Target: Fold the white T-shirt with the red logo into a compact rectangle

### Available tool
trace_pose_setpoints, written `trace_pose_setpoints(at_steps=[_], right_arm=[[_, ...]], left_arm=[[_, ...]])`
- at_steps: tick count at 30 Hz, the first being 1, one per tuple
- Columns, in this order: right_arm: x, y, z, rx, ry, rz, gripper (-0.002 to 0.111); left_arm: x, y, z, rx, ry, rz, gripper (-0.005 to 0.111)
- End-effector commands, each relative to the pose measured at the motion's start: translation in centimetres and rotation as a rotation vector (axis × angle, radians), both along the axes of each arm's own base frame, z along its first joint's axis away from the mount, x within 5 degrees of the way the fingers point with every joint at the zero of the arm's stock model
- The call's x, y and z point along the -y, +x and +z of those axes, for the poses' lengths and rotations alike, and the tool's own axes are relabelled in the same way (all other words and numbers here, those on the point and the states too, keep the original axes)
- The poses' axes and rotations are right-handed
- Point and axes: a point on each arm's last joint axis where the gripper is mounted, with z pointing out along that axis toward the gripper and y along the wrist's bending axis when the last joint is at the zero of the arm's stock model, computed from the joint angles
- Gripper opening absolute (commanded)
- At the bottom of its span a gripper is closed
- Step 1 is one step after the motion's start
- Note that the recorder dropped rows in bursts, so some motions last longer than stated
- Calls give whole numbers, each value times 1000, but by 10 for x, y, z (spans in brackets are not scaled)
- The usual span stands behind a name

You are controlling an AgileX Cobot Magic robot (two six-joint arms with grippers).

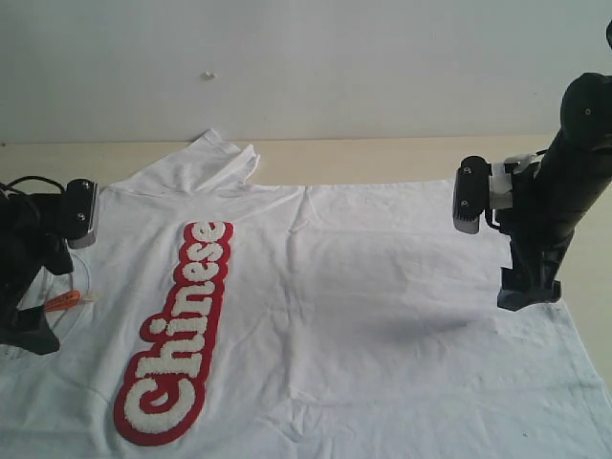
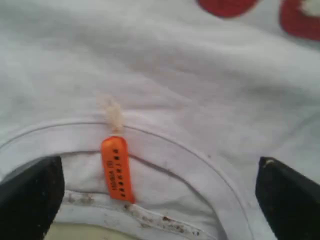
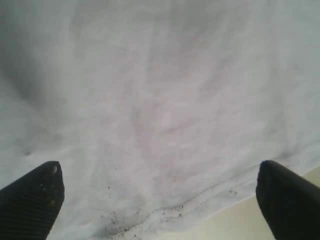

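Exterior view: white T-shirt (image 1: pixel 363 287) flat on worktop (image 1: pixel 382 158), red logo (image 1: pixel 177 335) up; left claw (image 2: pixel 160 200) wide over collar (image 2: pixel 200 165) at orange tag (image 2: pixel 116 167), right claw (image 3: pixel 160 200) wide over hem (image 3: pixel 200 200), both empty, so I'd pinch both edges together, then fold evenly.

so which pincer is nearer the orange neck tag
Left. The left pincer hangs over the orange neck tag; the right pincer is over the white T-shirt's opposite edge.

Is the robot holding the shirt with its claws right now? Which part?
No, nothing is held. The left gripper hangs open over the collar of the white T-shirt, and the right gripper hangs open over another edge.
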Motion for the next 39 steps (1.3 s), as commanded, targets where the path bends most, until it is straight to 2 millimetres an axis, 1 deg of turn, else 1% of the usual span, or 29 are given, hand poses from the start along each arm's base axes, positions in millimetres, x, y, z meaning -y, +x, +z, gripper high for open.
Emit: trace_pose_setpoints(at_steps=[1,6,12,15,18,22,25,32,39], right_arm=[[4,2,2,11,-21,17,101],[4,1,1,2,-31,46,100],[5,0,1,-9,-51,129,100],[8,1,2,-2,-59,155,100],[15,5,8,-3,-53,132,100],[27,4,10,-62,-39,105,100],[31,2,4,-108,-36,120,100],[33,5,-27,-170,-25,113,100],[33,7,-43,-181,-24,113,100]], left_arm=[[-4,-4,-1,-40,40,-102,105],[-7,-1,-1,-6,75,-126,105],[-6,12,7,43,78,-126,105],[-6,16,9,12,75,-127,105],[-5,17,6,-18,74,-126,105],[-5,20,-4,-49,75,-128,105],[-5,22,-10,-72,75,-122,105],[-5,26,-11,-69,74,-116,105],[-4,28,-19,-66,76,-117,105]])
